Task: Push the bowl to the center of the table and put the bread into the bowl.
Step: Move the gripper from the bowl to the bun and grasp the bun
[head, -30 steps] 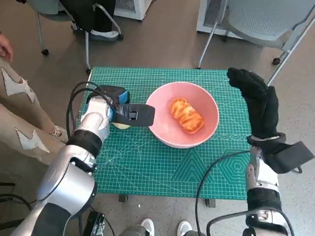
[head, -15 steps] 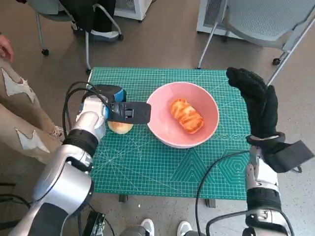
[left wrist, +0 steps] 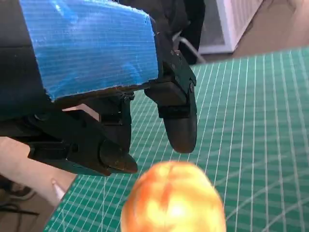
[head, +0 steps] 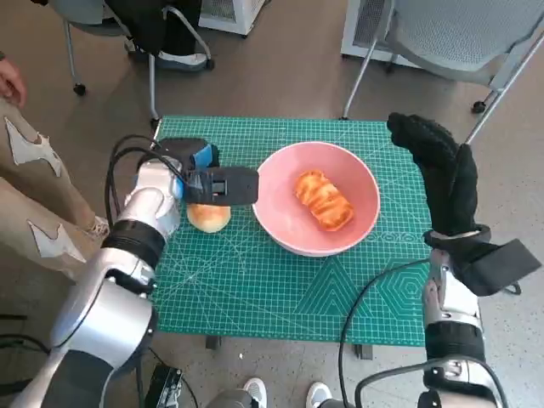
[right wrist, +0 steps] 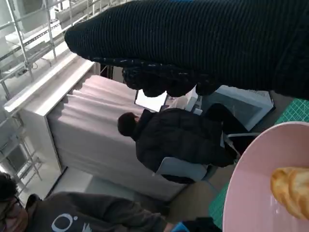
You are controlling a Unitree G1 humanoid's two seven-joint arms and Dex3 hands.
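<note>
The pink bowl [head: 280,223] stands near the middle of the green mat, holding a golden twisted pastry [head: 323,200]; a slice of the bowl [right wrist: 251,193] and the pastry [right wrist: 292,190] also shows in the right wrist view. A round bread roll [head: 208,216] lies on the mat left of the bowl, and fills the foreground of the left wrist view as the roll [left wrist: 174,203]. My left hand [head: 212,183] hovers just above it, fingers [left wrist: 176,121] apart and holding nothing. My gloved right hand [head: 438,170] is raised, open, at the bowl's right.
The green cutting mat [head: 255,289] covers the small table. Chairs [head: 442,42] stand behind it, and a person's leg [head: 34,212] is at the left. People [right wrist: 178,140] sit beyond, in the right wrist view.
My left hand has drawn back left and away from the bowl's rim, uncovering the roll beneath it. The right hand and bowl stay put.
</note>
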